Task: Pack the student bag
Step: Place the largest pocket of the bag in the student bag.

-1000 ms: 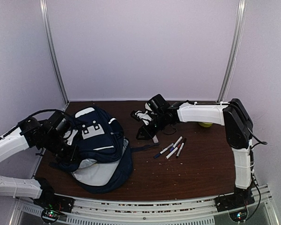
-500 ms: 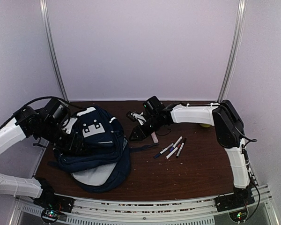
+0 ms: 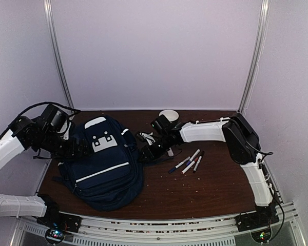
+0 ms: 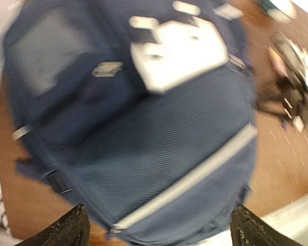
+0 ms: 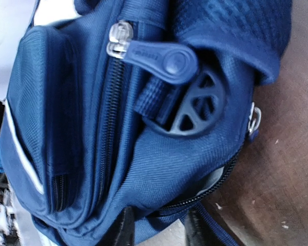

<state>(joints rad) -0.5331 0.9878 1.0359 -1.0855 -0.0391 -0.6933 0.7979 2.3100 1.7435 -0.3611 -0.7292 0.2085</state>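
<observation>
student bag (image 4: 169,138) blurred in left wrist view, right hand (image 5: 159,230) cropped

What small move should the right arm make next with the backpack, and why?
Probably ease the right gripper forward and close on the zipper pull ahead of its fingers. The backpack lies flat with no opening showing from above, and the markers lie outside it on the table.

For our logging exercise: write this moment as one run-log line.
left gripper: open, pointed at backpack | right gripper: at backpack's zipper side, grip unclear | markers: on table, unpacked
</observation>
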